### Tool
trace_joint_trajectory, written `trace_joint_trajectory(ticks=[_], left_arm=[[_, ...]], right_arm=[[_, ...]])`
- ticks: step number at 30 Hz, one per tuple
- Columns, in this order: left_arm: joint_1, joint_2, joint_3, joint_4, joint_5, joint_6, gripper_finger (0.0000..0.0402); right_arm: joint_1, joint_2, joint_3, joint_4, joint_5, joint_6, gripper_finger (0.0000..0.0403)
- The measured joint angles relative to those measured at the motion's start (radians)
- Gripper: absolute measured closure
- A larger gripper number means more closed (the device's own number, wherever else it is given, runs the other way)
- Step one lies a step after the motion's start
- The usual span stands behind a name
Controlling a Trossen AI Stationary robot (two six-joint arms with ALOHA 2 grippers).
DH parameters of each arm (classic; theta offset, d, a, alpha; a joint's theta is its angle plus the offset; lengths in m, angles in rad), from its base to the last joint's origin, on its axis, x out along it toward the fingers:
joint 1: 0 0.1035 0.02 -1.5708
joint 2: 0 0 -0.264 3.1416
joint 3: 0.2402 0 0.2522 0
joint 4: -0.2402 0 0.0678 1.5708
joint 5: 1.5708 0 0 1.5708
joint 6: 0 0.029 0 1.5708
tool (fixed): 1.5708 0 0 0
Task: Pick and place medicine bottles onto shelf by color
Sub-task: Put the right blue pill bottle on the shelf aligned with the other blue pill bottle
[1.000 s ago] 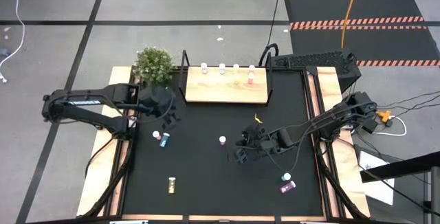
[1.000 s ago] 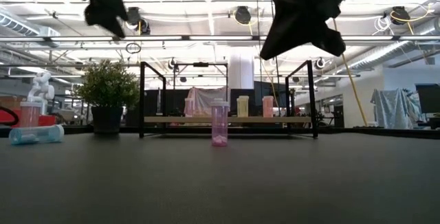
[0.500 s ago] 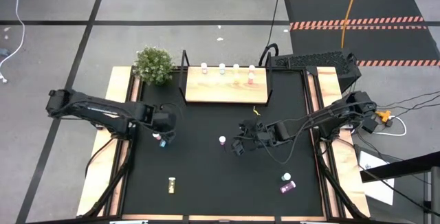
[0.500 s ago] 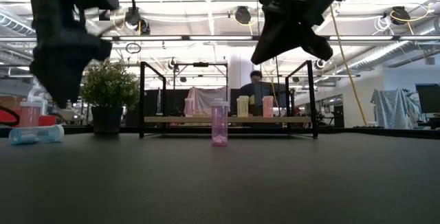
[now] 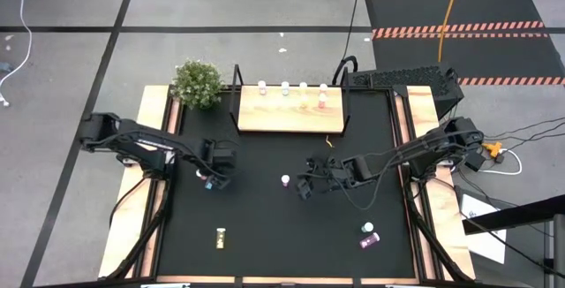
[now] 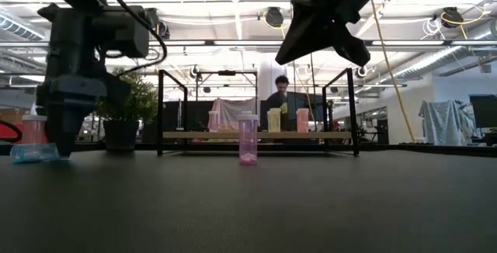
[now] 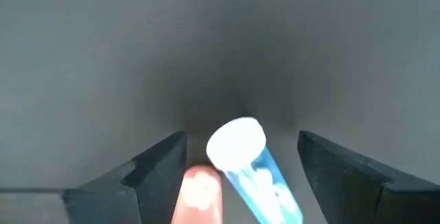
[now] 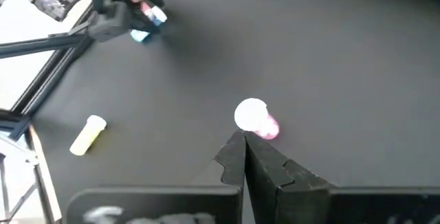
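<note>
Left gripper (image 5: 212,178) over two bottles (image 5: 208,182); right gripper (image 5: 303,188) beside a seemingly pink bottle (image 5: 285,180); shelf (image 5: 289,109) behind.

A black table top (image 5: 265,235), edged by light wooden side rails (image 5: 126,226), is seen from above. At its far edge a wooden shelf (image 5: 291,116) is set, with four small bottles (image 5: 304,87) lined along its back. A potted plant (image 5: 198,83) is placed beside the shelf. On the black surface, a pink bottle (image 5: 285,180) is stood near the middle, a yellow bottle (image 5: 220,236) is laid towards the near edge, and two bottles (image 5: 367,234) are found near the right rail.
</note>
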Motion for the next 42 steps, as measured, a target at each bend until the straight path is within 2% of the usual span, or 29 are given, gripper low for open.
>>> trace_joint_trajectory(ticks=[6,14,18,21,27,30,42], left_arm=[[0.0,0.036,0.001,0.015,0.002,-0.008,0.0141],[0.0,0.038,0.001,0.025,0.005,-0.056,0.0247],[0.0,0.038,0.001,0.028,0.005,-0.066,0.0283],[0.0,0.038,0.001,0.03,0.007,-0.071,0.0289],[0.0,0.04,0.026,0.048,0.018,-0.062,0.0257],[0.013,0.04,0.055,0.046,0.021,-0.043,0.0254],[0.053,0.04,0.302,0.038,0.019,0.042,0.0325]], right_arm=[[0.016,0.0,0.0,-0.001,0.001,0.008,0.0403],[0.017,0.0,0.0,-0.009,0.001,-0.009,0.0403],[0.017,0.0,0.0,-0.014,0.001,-0.021,0.0403],[0.017,0.0,0.0,-0.014,0.001,-0.029,0.0403],[0.015,0.0,0.0,-0.005,0.002,-0.019,0.0403],[0.015,0.0,0.0,0.003,0.001,-0.018,0.0403],[0.017,0.0,-0.001,0.004,-0.003,-0.086,0.0403]])
